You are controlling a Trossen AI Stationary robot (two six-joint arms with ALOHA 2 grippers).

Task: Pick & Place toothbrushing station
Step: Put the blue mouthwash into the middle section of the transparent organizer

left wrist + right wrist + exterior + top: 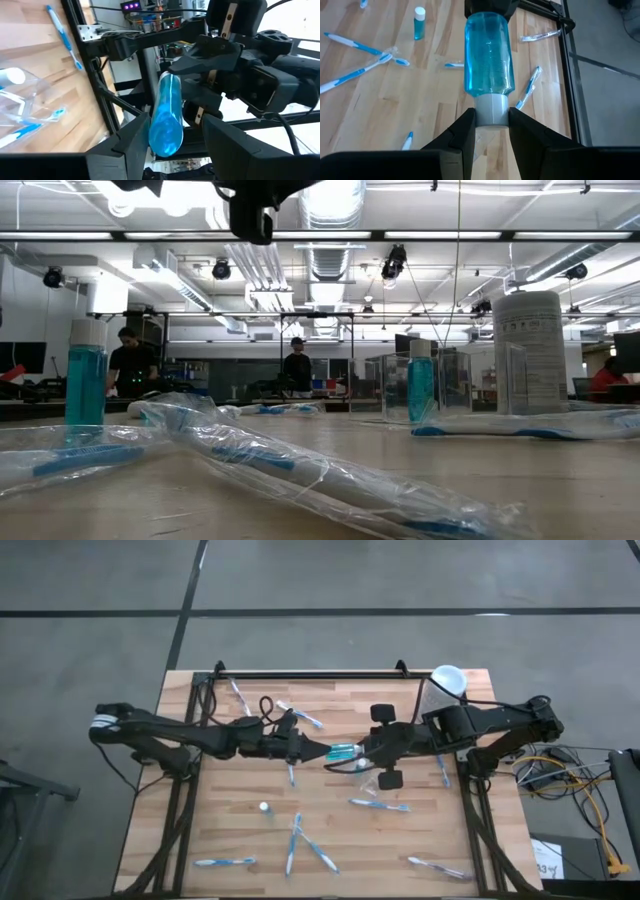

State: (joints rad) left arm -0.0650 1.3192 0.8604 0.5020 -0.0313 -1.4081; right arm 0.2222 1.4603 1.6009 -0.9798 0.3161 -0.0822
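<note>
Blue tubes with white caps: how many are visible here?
3. One tube in the air between the left gripper and right gripper; two more stand on the table, in the low view. Others may be hidden.

One blue tube (342,751) hangs lying level above mid-table, white cap (491,110) pinched at one end, blue body between part-open fingers at the other. A clear pouch (362,768) sags just beneath it. A second tube (264,809) stands upright on the wood, cap up, well left of centre. Blue-and-white toothbrushes lie flat and scattered: a crossed cluster (303,843) at the near edge, one (225,862) near-left, one (438,866) near-right, one (380,804) below centre, more (300,716) toward the far rail.
</note>
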